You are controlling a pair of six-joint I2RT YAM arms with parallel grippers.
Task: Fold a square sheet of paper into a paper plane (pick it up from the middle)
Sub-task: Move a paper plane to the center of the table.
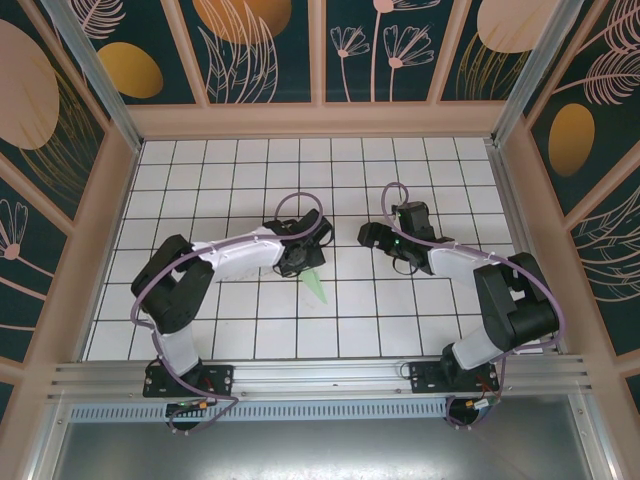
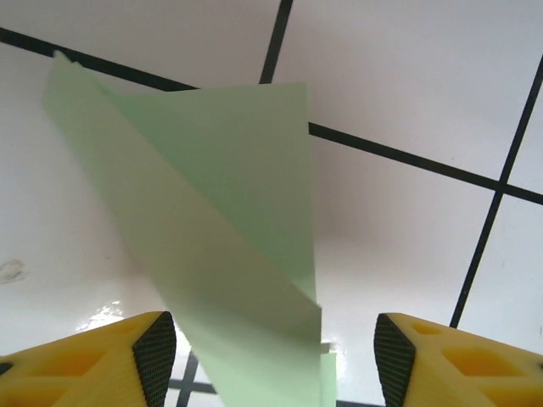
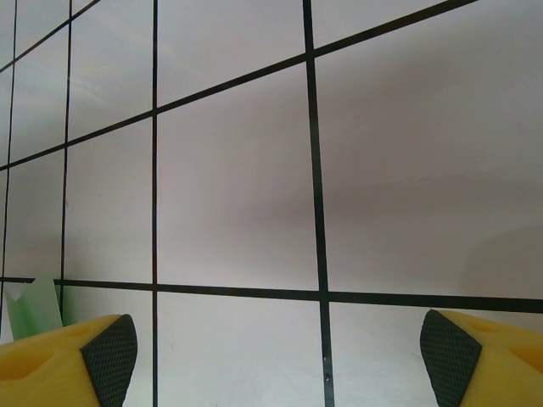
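Observation:
The square sheet of paper [image 1: 316, 287] lies on the white grid table, pale mint-green and folded into a slim pointed paper-plane shape. My left gripper [image 1: 302, 264] hovers right over its far end. In the left wrist view the folded paper [image 2: 221, 220] runs up between the yellow fingers [image 2: 102, 360], with layered flaps and a crease. That left gripper [image 2: 271, 360] is open and its pads stand clear of the paper on both sides. My right gripper [image 1: 370, 237] is open over bare tiles, a tile to the right. In the right wrist view, the right gripper [image 3: 271, 356] holds nothing and a corner of the paper [image 3: 36, 305] peeks in at the left edge.
The table [image 1: 250, 180] is white with black grid lines. Wooden-framed patterned walls [image 1: 320, 60] enclose it at the back and sides. An aluminium rail [image 1: 320, 375] with both arm bases runs along the near edge.

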